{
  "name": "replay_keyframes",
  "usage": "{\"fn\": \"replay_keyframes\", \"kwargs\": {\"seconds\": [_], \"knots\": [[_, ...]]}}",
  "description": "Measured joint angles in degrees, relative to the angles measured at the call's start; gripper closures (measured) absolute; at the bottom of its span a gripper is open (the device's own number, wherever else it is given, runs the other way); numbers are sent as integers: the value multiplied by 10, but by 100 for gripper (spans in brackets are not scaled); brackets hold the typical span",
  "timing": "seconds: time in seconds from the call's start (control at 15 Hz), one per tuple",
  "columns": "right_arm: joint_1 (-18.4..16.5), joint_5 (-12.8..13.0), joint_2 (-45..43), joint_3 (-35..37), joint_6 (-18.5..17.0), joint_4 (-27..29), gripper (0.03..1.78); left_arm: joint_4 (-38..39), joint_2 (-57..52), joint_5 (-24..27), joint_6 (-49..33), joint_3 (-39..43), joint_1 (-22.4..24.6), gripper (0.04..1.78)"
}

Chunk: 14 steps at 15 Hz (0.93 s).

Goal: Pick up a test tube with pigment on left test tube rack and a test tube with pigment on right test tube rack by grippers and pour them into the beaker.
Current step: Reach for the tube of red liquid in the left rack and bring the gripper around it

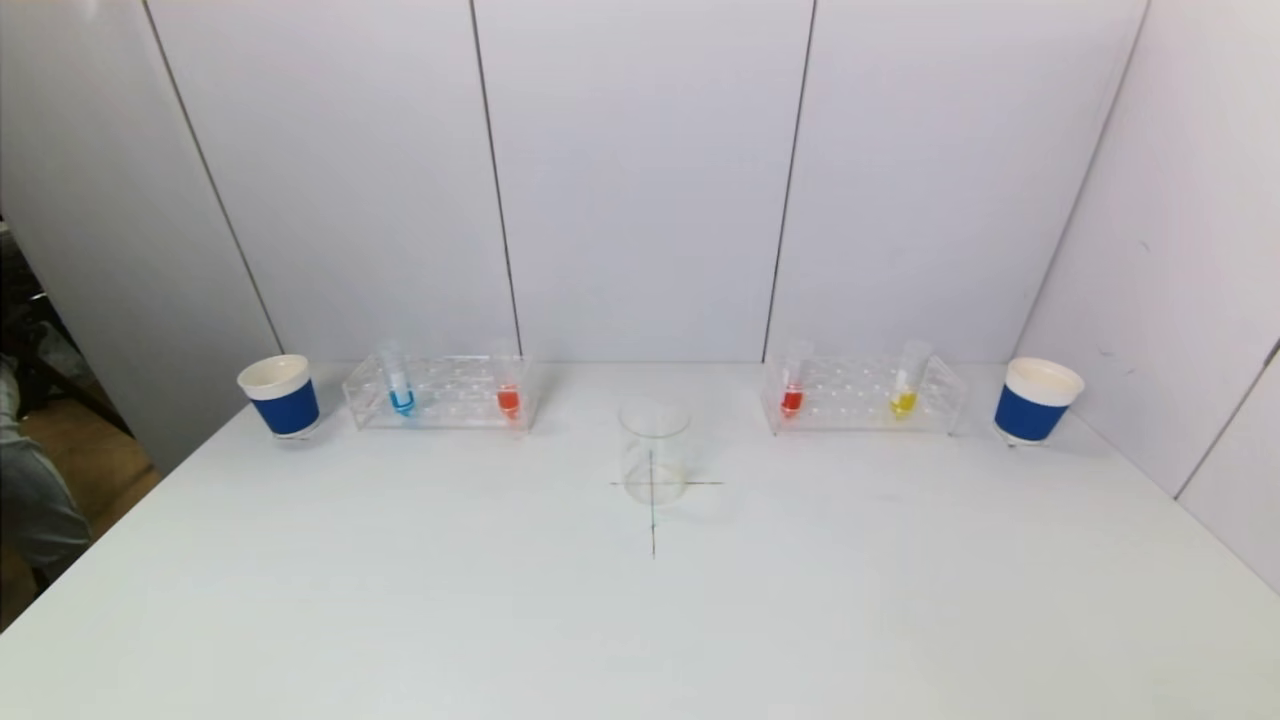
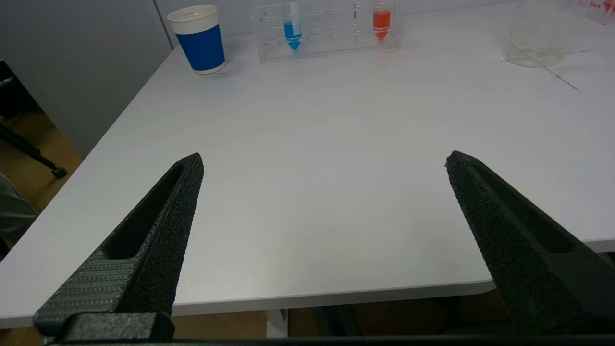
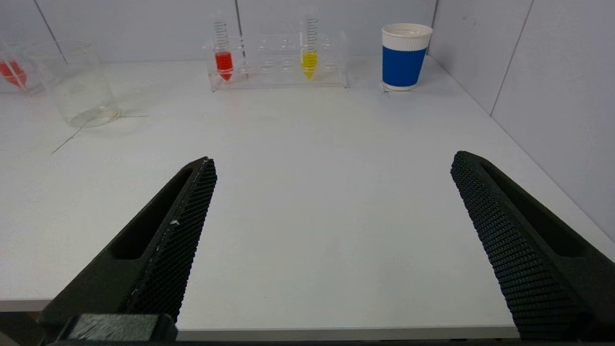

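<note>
A clear beaker [image 1: 654, 452] stands mid-table on a pen cross. The left clear rack [image 1: 440, 392] holds a tube with blue pigment [image 1: 401, 385] and a tube with orange-red pigment [image 1: 508, 390]. On the right clear rack [image 1: 862, 396] stand a red-pigment tube [image 1: 793, 388] and a yellow-pigment tube [image 1: 905, 388]. Neither arm shows in the head view. My left gripper [image 2: 324, 161] hangs open over the table's near edge, far from its rack [image 2: 326, 29]. My right gripper [image 3: 333, 163] is open too, at the near edge, with its rack [image 3: 278, 60] far ahead.
A blue paper cup with a white rim [image 1: 280, 396] stands left of the left rack, a matching cup [image 1: 1035, 400] right of the right rack. White wall panels close the back and right side. The table's left edge [image 2: 120, 110] drops off to the floor.
</note>
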State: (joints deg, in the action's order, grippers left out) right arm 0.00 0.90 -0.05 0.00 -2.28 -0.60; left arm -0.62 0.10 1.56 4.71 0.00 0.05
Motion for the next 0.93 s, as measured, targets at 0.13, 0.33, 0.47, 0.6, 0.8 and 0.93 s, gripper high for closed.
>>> {"fn": "replay_keyframes", "kwargs": {"seconds": [0.13, 0.33, 0.47, 0.6, 0.8, 0.93], "knots": [[0, 0, 0, 0, 0, 0, 4, 0, 0, 0, 0, 0, 0, 6], [0, 0, 0, 0, 0, 0, 4, 0, 0, 0, 0, 0, 0, 6], [0, 0, 0, 0, 0, 0, 4, 0, 0, 0, 0, 0, 0, 6], [0, 0, 0, 0, 0, 0, 4, 1, 0, 3, 3, 0, 0, 6], [0, 0, 0, 0, 0, 0, 4, 2, 0, 0, 1, 0, 0, 6], [0, 0, 0, 0, 0, 0, 4, 3, 0, -8, 3, 0, 0, 6]]}}
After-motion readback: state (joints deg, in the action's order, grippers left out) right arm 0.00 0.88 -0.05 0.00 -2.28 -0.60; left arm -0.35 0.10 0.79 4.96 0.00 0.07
